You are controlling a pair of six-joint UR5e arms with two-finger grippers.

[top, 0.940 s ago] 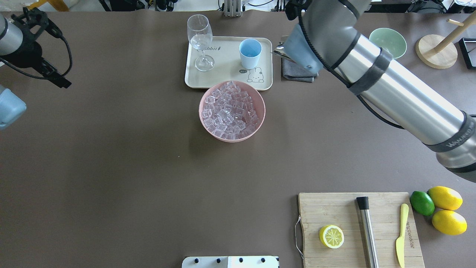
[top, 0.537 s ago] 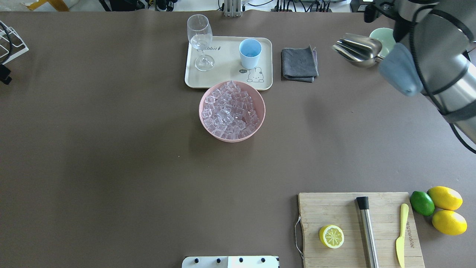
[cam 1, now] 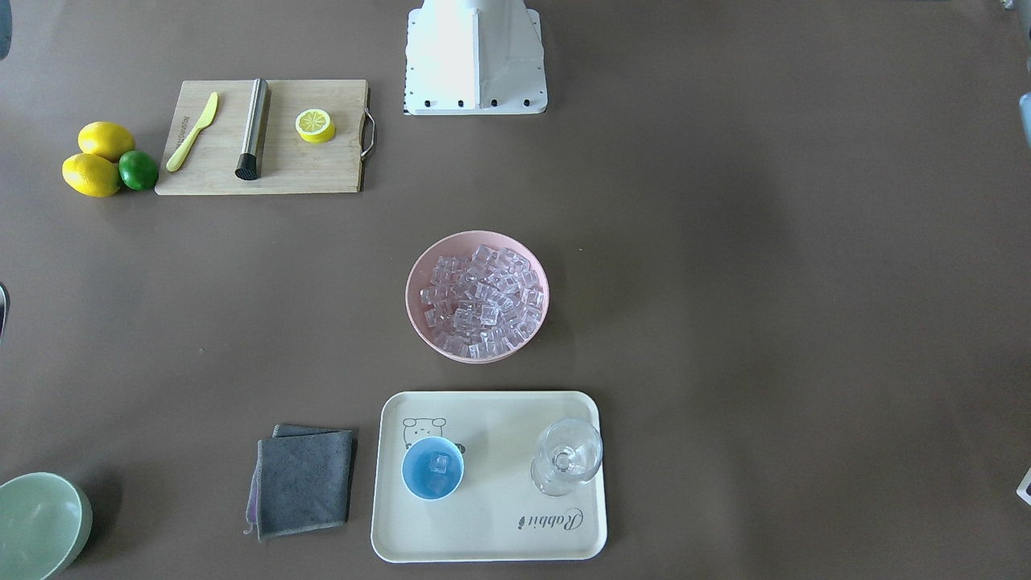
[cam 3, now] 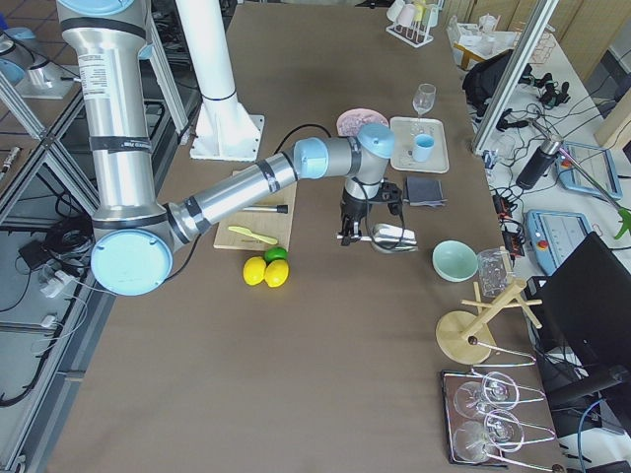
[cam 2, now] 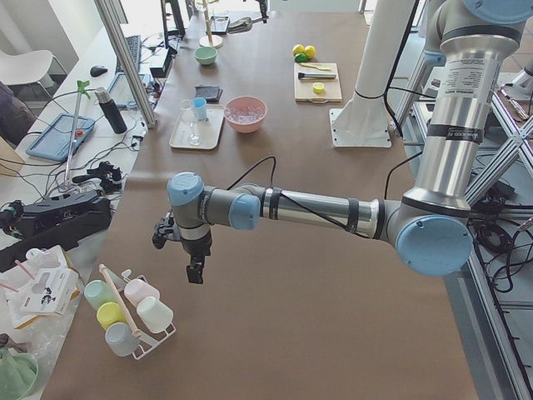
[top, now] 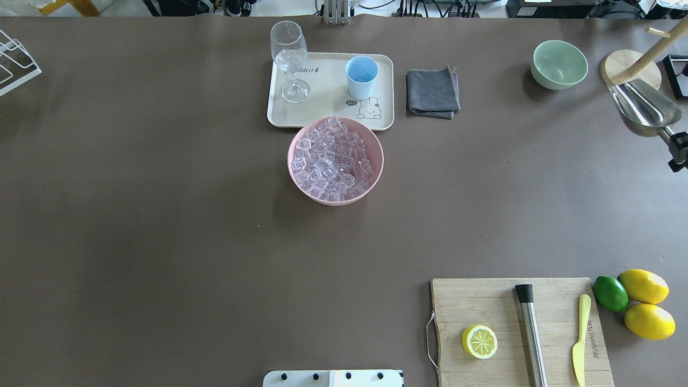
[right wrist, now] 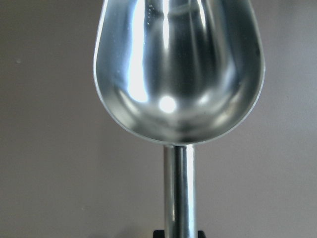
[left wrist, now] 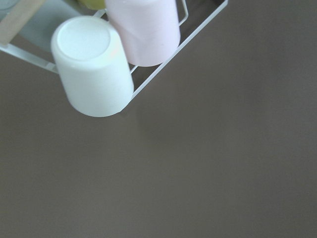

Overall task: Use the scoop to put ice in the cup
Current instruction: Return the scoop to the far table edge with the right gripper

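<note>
The light-blue cup stands on the cream tray; the front-facing view shows one ice cube inside it. The rest of the ice fills the pink bowl just in front of the tray. My right gripper is at the overhead view's right edge, shut on the handle of the steel scoop. The scoop's trough is empty. My left gripper shows only in the exterior left view, far from the tray, over bare table beside a cup rack; I cannot tell if it is open.
A wine glass shares the tray. A grey cloth, a pale-green bowl and a wooden stand lie to the right. A cutting board with a lemon half, steel cylinder and knife, plus lemons and a lime, is at front right.
My right arm has swung from beside the cup to the overhead view's right edge, carrying the scoop. My left arm has left the overhead view on the left.
</note>
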